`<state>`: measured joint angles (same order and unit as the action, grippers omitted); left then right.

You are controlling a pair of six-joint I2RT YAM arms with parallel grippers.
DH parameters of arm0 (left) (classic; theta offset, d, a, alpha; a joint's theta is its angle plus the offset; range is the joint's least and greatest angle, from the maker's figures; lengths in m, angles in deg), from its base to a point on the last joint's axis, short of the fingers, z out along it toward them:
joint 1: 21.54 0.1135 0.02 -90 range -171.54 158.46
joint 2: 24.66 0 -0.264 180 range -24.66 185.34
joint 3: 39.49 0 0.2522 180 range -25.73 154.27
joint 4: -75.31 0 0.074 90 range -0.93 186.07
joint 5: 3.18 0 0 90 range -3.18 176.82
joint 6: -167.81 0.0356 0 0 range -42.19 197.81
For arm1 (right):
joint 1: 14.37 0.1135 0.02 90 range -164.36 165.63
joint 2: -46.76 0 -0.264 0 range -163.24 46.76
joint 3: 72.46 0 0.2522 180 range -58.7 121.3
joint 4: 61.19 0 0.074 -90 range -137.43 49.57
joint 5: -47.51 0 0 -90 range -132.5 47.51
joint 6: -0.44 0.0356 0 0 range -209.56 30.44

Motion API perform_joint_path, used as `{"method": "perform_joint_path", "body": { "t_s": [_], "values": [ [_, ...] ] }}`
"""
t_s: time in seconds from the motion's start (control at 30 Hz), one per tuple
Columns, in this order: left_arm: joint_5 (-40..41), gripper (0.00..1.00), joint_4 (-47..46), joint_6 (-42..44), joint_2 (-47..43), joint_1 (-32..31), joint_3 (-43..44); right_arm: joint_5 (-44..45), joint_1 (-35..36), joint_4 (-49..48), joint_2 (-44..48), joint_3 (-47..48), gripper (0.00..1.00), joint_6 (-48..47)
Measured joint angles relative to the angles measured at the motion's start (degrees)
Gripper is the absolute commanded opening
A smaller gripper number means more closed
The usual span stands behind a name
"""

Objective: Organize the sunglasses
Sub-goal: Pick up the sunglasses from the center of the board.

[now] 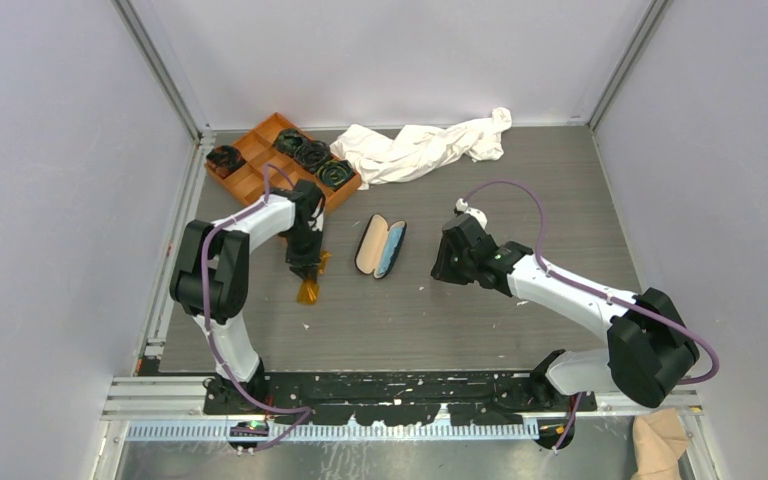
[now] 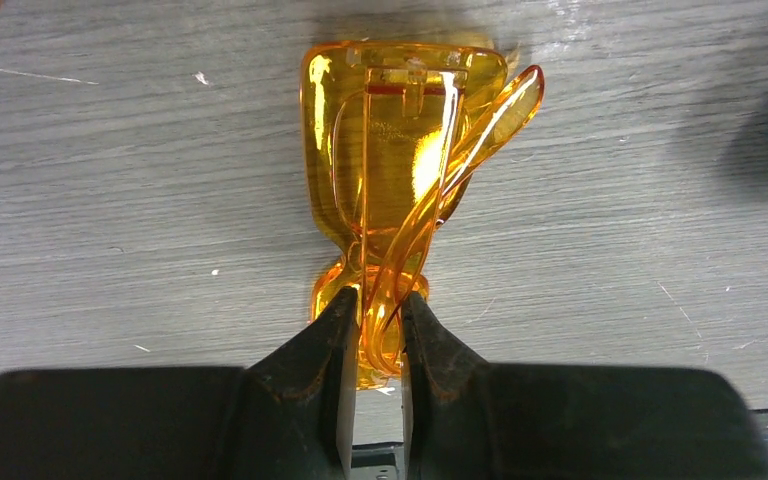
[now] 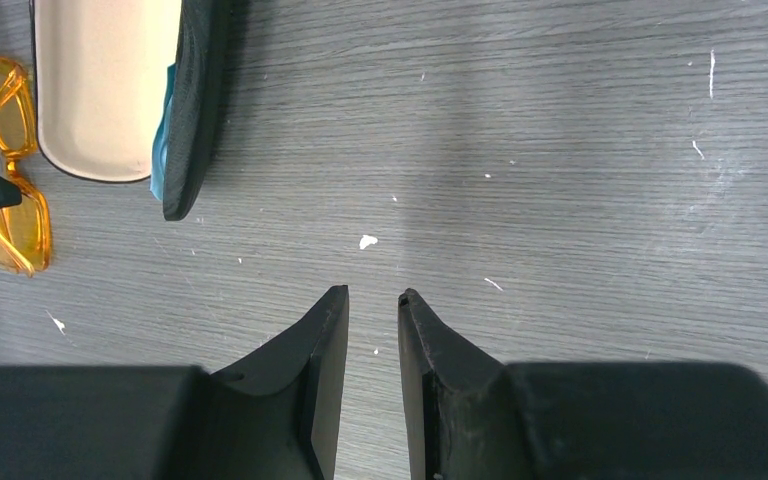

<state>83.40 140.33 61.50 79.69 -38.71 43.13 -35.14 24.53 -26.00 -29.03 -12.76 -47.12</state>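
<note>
The small sunglasses with see-through orange lenses and thin orange arms (image 2: 400, 150) lie on the grey wood-look surface (image 1: 480, 320). They are just to the left of the open black oval glasses case with the cream inside (image 1: 380, 248).

The left hand (image 2: 375, 300) comes down on them from above. Its two black fingers (image 2: 330, 330) press on both sides of the thin orange plastic, so it is pinching the sunglasses. One lens sticks out past the fingertips, away from the hand, and a thin arm lies folded across it.

The long way of the sunglasses runs from the near side of the surface to the far side, tipped a little. This is almost the same way the case runs, so they lie side by side.

The sunglasses look very light, hard, smooth and shiny, so they may slip or twist in a pinch. The thin arms look easy to bend or snap. I think the best place to hold is the thick middle of the frame, with a soft squeeze, not one thin arm.

The right hand (image 3: 372, 295) hangs over bare surface to the right of the case. Its fingers stand a little apart and hold nothing.
</note>
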Motion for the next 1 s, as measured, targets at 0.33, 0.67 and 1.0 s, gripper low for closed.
{"method": "perform_joint_path", "body": {
  "t_s": [0.33, 0.67, 1.0],
  "values": [
    [0.57, 0.01, 0.02, -0.83, -1.14, -0.02, 0.13, 0.02, 0.0, 0.02, 0.07, -0.9, 0.31, 0.0],
    [-3.58, 0.01, 1.84, -1.7, -8.39, -0.02, 3.39, 0.02, 0.0, 0.02, 0.07, -0.9, 0.31, 0.0],
    [-9.84, 0.01, 2.64, -3.08, -10.21, -0.37, 8.66, 0.0, 0.0, -0.13, 0.02, -0.9, 0.31, 0.5]
  ]
}}
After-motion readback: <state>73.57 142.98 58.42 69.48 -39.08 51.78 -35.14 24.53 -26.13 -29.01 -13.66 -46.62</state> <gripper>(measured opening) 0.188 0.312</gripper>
